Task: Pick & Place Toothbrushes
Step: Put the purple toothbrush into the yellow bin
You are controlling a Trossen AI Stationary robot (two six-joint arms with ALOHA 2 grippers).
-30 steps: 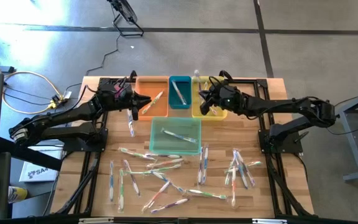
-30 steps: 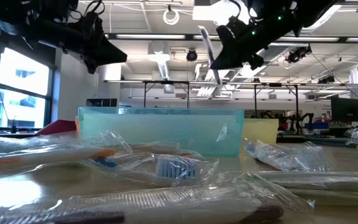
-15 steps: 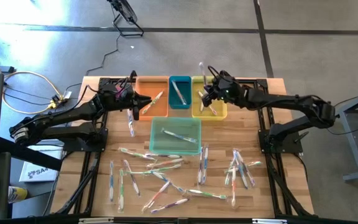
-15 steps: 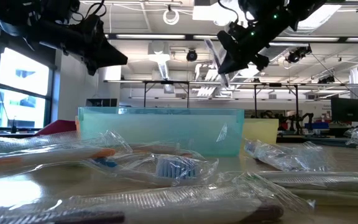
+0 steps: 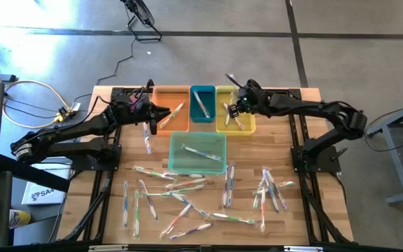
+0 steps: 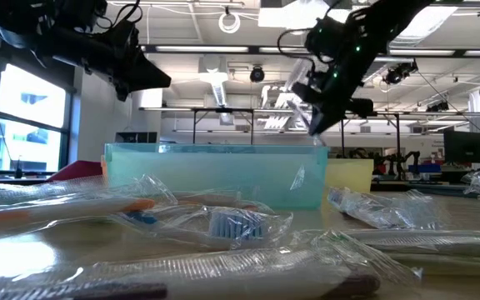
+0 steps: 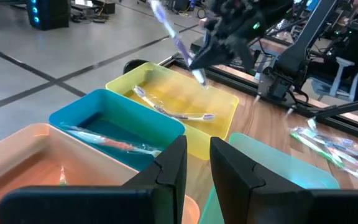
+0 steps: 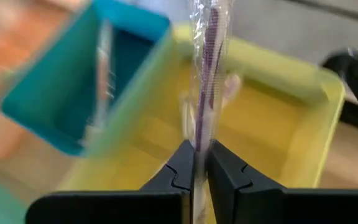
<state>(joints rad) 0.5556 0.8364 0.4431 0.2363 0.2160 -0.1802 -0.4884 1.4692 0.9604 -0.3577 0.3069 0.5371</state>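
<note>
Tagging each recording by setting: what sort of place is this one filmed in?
Most likely a robotics lab or workshop: a wooden table on a bare concrete floor, exposed ceiling lights, and benches with monitors behind.

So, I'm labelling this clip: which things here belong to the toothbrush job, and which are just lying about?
Job:
- held toothbrush in right gripper, over yellow bin
- loose toothbrushes on table
- orange bin, blue bin, green bin

Lying about:
- cables beside the table
- left gripper, waiting over the orange bin
</note>
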